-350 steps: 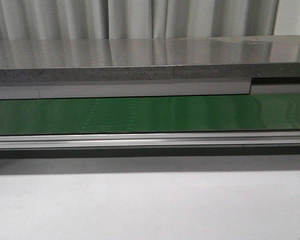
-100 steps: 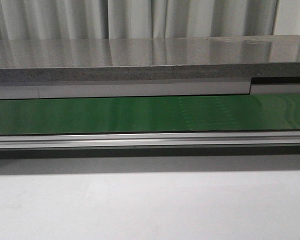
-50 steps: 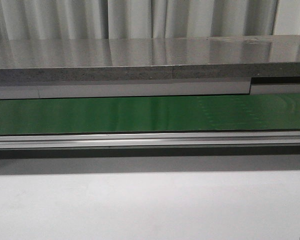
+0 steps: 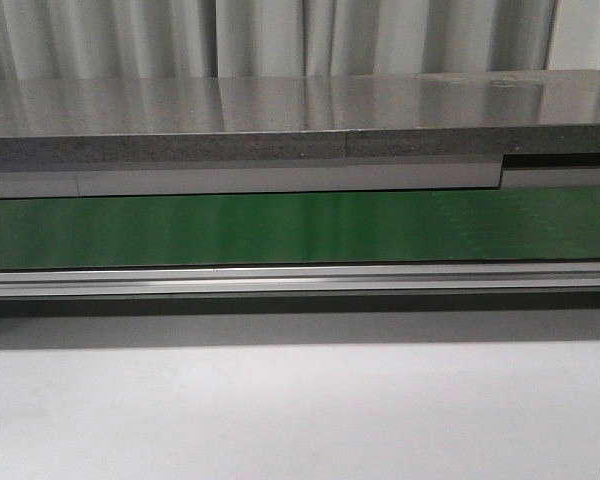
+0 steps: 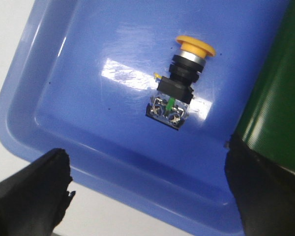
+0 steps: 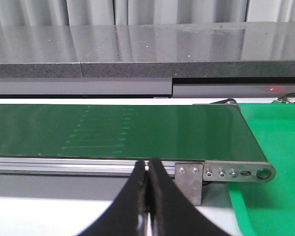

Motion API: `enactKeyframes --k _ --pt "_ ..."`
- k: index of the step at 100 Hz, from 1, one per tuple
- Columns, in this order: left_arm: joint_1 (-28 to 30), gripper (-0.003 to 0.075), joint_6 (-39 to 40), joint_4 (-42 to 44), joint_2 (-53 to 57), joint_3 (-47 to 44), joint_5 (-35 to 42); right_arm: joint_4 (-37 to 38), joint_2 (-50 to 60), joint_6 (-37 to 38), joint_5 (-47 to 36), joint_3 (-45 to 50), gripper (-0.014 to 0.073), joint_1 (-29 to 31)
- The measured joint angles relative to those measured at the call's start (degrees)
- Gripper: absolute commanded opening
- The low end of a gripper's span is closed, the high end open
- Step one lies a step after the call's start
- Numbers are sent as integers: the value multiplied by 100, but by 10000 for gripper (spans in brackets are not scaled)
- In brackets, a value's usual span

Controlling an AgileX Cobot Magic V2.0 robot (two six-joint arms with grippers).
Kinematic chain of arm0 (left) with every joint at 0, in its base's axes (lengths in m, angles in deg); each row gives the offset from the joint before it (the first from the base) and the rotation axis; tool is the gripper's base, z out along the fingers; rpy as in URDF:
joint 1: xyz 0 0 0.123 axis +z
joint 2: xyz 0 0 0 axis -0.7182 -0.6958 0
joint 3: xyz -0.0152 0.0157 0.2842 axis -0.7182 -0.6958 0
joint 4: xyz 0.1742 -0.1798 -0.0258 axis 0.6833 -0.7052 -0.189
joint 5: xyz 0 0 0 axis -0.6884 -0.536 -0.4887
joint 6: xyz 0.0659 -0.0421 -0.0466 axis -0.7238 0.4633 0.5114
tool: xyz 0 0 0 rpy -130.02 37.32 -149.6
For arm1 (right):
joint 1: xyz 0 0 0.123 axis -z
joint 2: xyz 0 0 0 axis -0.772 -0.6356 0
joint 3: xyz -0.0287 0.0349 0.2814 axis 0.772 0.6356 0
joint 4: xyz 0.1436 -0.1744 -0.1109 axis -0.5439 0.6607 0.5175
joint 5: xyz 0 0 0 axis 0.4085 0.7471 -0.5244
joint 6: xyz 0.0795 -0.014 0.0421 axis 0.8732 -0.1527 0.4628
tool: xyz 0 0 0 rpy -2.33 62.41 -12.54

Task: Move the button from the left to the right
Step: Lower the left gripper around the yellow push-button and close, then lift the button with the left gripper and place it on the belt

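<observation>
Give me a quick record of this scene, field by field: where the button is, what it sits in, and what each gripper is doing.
button: lying on its side, yellow head, black body
container: blue tray, button inside, nothing else seen in it
left gripper: open, above the tray, fingers clear of the button
right gripper: shut, empty, facing the green conveyor belt
belt: nothing on it in the front view
task state: button not yet grasped

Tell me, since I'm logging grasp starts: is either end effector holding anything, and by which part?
Nothing is held. The left end effector is open above the push button, which lies untouched in the blue tray. The right end effector is shut on nothing.
</observation>
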Motion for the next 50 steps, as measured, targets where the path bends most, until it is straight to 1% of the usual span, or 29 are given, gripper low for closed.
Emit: enactKeyframes --k 28,50 --pt "27 619 -173 -320 -1152 670 58 0 0 0 0 0 -66 0" --pt "27 619 -211 -393 -1601 1060 47 0 0 0 0 0 -66 0"
